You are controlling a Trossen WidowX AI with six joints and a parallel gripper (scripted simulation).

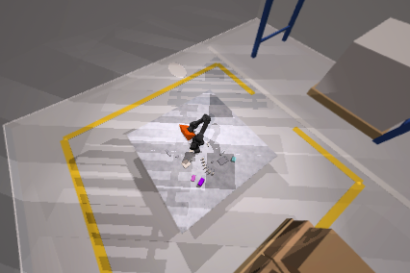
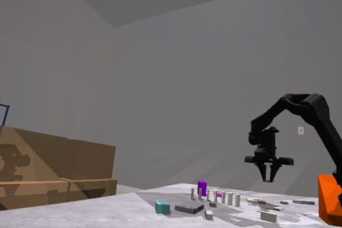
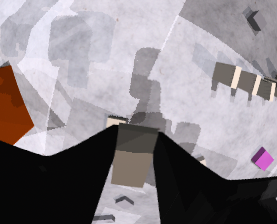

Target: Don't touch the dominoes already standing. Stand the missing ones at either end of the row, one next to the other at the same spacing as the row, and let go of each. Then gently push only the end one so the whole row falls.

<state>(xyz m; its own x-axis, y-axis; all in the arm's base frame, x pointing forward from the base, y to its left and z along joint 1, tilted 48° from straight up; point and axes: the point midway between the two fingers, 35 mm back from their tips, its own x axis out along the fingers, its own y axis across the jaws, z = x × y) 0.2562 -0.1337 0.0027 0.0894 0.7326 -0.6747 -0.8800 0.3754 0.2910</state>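
In the top view, you have the black six-joint arm (image 1: 205, 126) (image 2: 327, 124) near the middle of the pale, mottled table (image 1: 179, 211) (image 2: 89, 218), beside an orange faceted block (image 1: 186, 132) (image 2: 327, 201) (image 3: 8, 107). Your row of small upright dominoes (image 1: 203, 163) (image 2: 230, 199) (image 3: 236, 77) runs on the near side of the arm, with a purple block (image 1: 201, 182) (image 2: 202, 189) and a smaller pink block (image 1: 193, 178) (image 2: 219, 194) (image 3: 262, 158) nearer still, and a teal block (image 1: 233, 159) (image 2: 162, 207) to the right. In the exterior view, your gripper (image 2: 268, 181) (image 3: 137, 133) points down, raised above the table to the right of the row, its two black fingers close together. The standing dominoes are slim, pale cream slabs, upright and apart from one another. A beige oblong piece (image 2: 268, 217) rests on the table below the gripper, toward the near side, and a dark grey flat slab (image 2: 189, 207) lies to the right of the teal block. In the wrist view, you can see the fingers pinching a plain rectangular domino (image 3: 131, 169), taupe on its broad face with a darker grey-brown end. The row shows off to the right, well apart from it, its narrow cream edges alternating with shaded taupe faces.
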